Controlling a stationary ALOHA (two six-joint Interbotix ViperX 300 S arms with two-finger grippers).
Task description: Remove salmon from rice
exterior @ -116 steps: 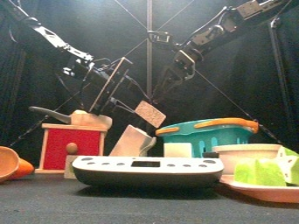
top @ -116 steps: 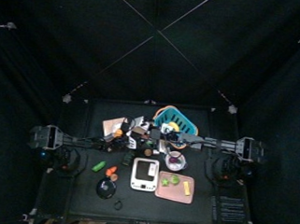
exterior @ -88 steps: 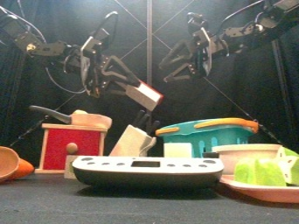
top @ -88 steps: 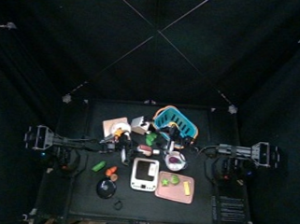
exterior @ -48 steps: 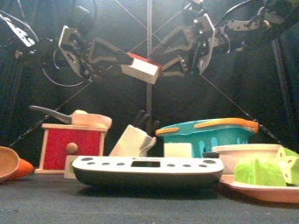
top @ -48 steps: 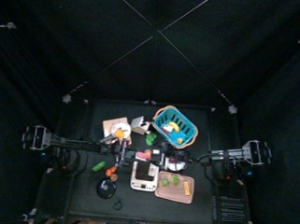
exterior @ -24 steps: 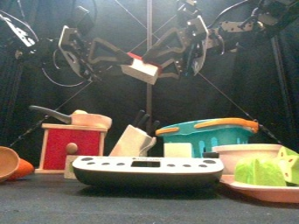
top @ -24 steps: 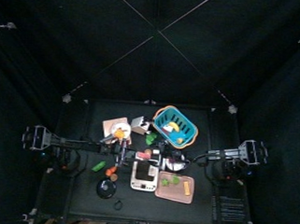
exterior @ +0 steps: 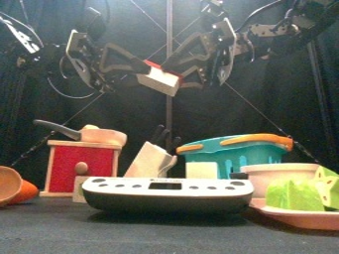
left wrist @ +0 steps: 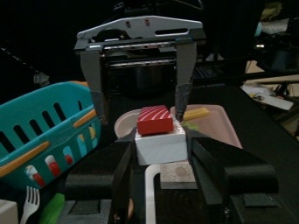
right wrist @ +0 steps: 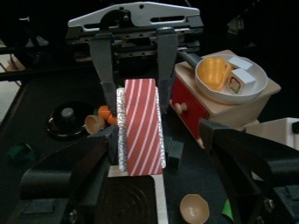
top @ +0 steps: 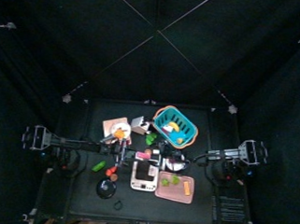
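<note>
- Top view: sushi is too small to pick out here; both arms reach in toward the middle of the counter (top: pixel 80 200), nearly as they were half a second ago, after lifting away from the clutter a second before that.
- Front view: sushi (exterior: pixel 161 78), salmon on a rice block, hangs high above the scale (exterior: pixel 166 193) and basket (exterior: pixel 236 155), held up by the left gripper (exterior: pixel 143 71). The right gripper (exterior: pixel 199 62) hangs just beside it, its jaws wide apart. Compared with half a second ago almost nothing has shifted, so the approach seems to have paused.
- Left wrist view: the left jaws clamp the rice (left wrist: pixel 160 148) from both sides, salmon (left wrist: pixel 155 120) on top; the right gripper (left wrist: pixel 140 74) faces it, open jaws straddling the fish without visibly touching.
- Right wrist view: the striped salmon (right wrist: pixel 142 125) sits between the left jaws, right jaws spread wide. My reading: the salmon is not yet off; a close-and-pull is due.
</note>
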